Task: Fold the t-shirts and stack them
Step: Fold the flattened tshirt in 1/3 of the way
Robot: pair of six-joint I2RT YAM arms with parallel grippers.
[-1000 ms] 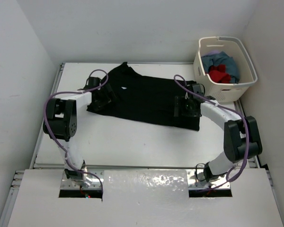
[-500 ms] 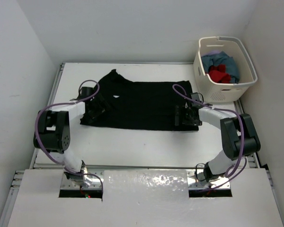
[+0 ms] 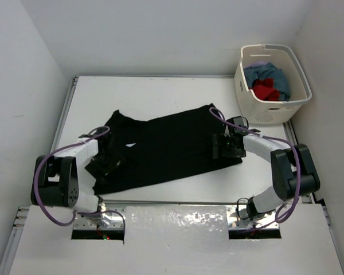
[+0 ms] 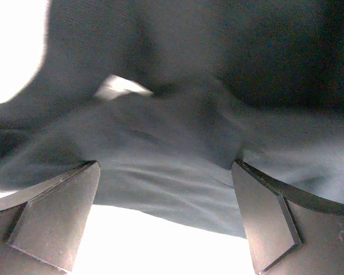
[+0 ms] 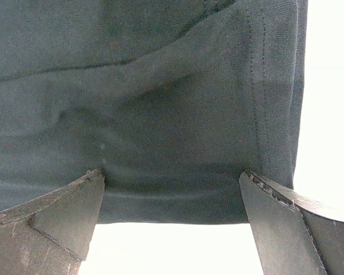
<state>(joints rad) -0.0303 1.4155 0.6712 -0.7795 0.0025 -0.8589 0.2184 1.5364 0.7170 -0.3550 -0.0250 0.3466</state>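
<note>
Barely started: black t-shirt (image 3: 166, 143) spread unfolded on table (image 3: 160, 91), left hand (image 3: 106, 166) and right hand (image 3: 226, 148) both wide open on it, teal t-shirt (image 3: 277, 74) and red t-shirt (image 3: 265, 90) in basket (image 3: 269, 112), nothing stacked.

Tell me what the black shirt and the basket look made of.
Black shirt: soft matte knit cloth, likely cotton; it wrinkles and shows a stitched hem. Basket: probably moulded plastic, cream, smooth, with a rigid rim.
</note>
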